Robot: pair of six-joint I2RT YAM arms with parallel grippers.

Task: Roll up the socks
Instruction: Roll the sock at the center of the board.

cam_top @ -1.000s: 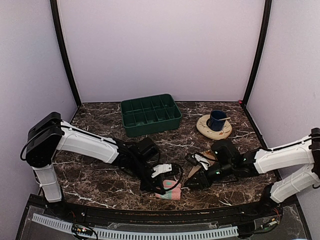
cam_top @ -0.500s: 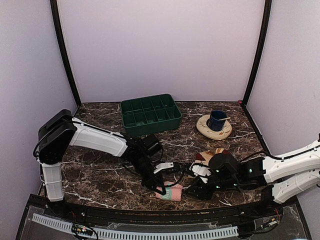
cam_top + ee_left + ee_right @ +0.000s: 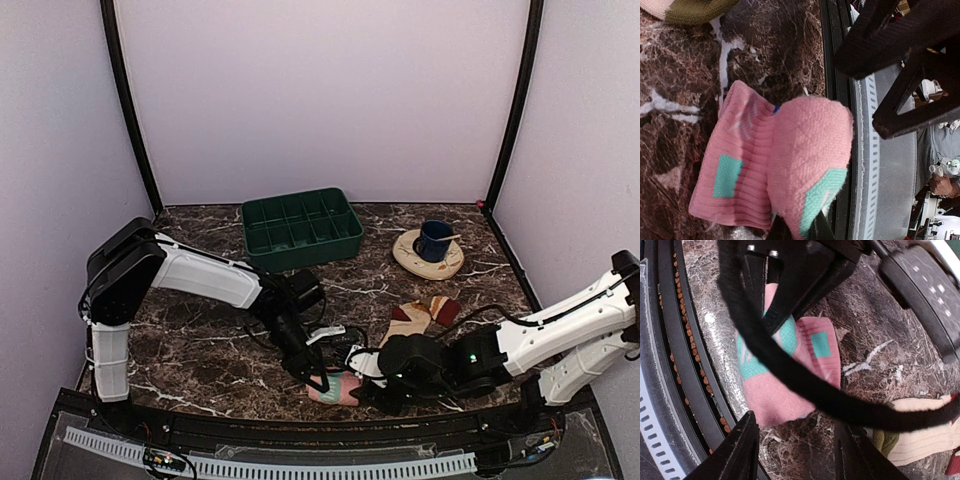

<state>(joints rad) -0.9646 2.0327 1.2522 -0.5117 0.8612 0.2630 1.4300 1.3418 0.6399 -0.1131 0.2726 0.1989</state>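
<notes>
Two robot arms meet over a pink sock at the front edge of a dark marble surface.

The left gripper (image 3: 321, 379) is pressed together, pinching the pink knitted sock (image 3: 790, 150) with teal and white patches; the sock's foot end is doubled over its ribbed cuff and lifted where the gripper holds it. The sock lies on the brown marble-patterned surface (image 3: 200, 350), right by the near rim, between the two grippers. The right gripper (image 3: 792, 440) is spread, nothing between its fingers, the pink sock just ahead of it. The tan ribbed sock (image 3: 418, 318) with dark red patches lies flat further back on the right, apart from the pink one. At the back are a green plastic compartment tray (image 3: 300, 232) and a dark blue cup (image 3: 434, 240) on a round tan plate (image 3: 425, 263).
</notes>
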